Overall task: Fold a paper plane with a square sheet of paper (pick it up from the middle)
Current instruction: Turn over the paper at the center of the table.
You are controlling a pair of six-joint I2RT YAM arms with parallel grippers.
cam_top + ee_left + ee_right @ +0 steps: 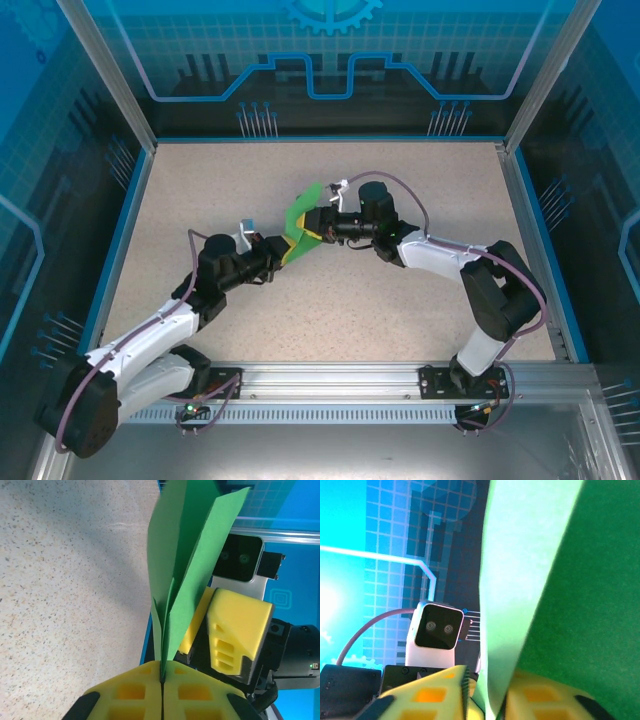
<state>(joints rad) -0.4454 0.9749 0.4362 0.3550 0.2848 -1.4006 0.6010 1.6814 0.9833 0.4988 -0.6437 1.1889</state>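
A thin, bright green paper sheet (297, 228), already folded into long narrow layers, is held in the air above the middle of the desk (400, 320), clear of its surface. In the top view it stands as a bent upright strip between the two arms. In the left wrist view the green paper sheet (185, 555) is seen to fan upward from a narrow base into several flaps with sharp creases, its tip pointing away from the camera.

The base of the sheet is pinched by the left pincer (162, 677), whose yellow foam-like fingers are pressed together on the paper, which rises from the seam between them. In the top view the left pincer (285, 250) is reached in from the lower left.

The right pincer (318, 228) is brought in from the opposite side. In the right wrist view the green paper sheet (530, 580) passes between the fingers of the right pincer (487, 690), which are parted, with a thin dark gap on one side of the paper. From the left wrist, the right pincer (212, 625) is seen just behind the flaps, below its white wrist camera (237, 557).

The desk is a speckled beige board, enclosed by blue patterned walls (330, 60), with a silver rail (340, 385) along the near edge.
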